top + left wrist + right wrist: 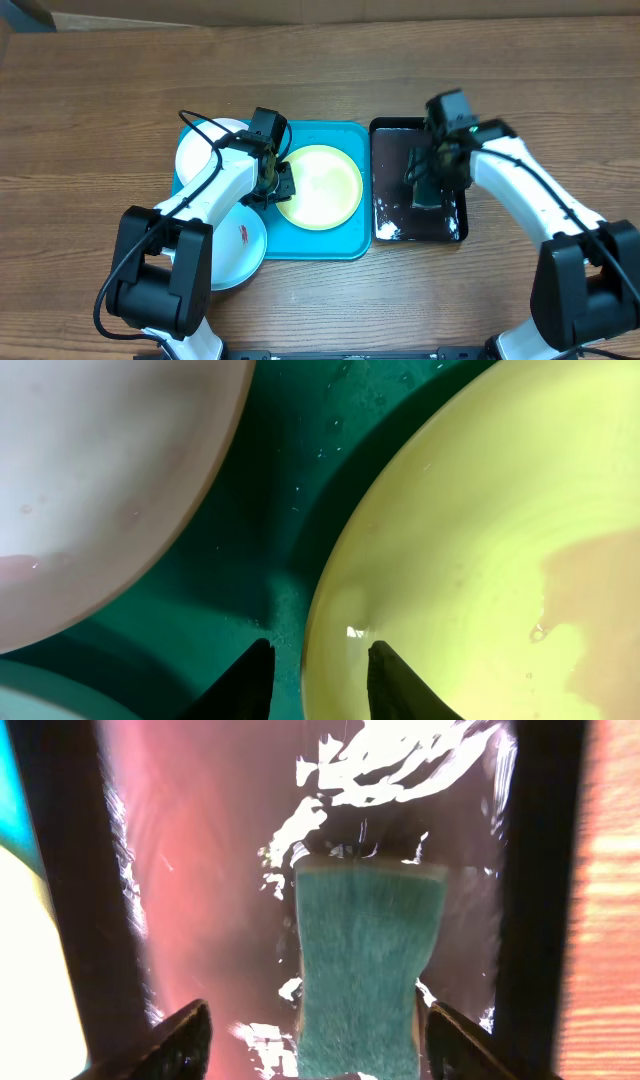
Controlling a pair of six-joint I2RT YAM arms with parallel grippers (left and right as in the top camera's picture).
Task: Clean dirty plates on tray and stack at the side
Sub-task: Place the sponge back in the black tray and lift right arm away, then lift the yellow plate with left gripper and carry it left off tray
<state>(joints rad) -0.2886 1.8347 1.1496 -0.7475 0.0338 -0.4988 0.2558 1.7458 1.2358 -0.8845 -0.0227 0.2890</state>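
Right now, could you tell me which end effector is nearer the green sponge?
Right. The right end effector straddles the sponge; the left end effector is at the lime-rimmed plate.

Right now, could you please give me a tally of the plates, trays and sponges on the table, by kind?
Plates: 3 (white plate, lime-green plate, pale plate with a red smear)
Trays: 2 (turquoise tray, black tray)
Sponges: 1 (green sponge)
Total: 6
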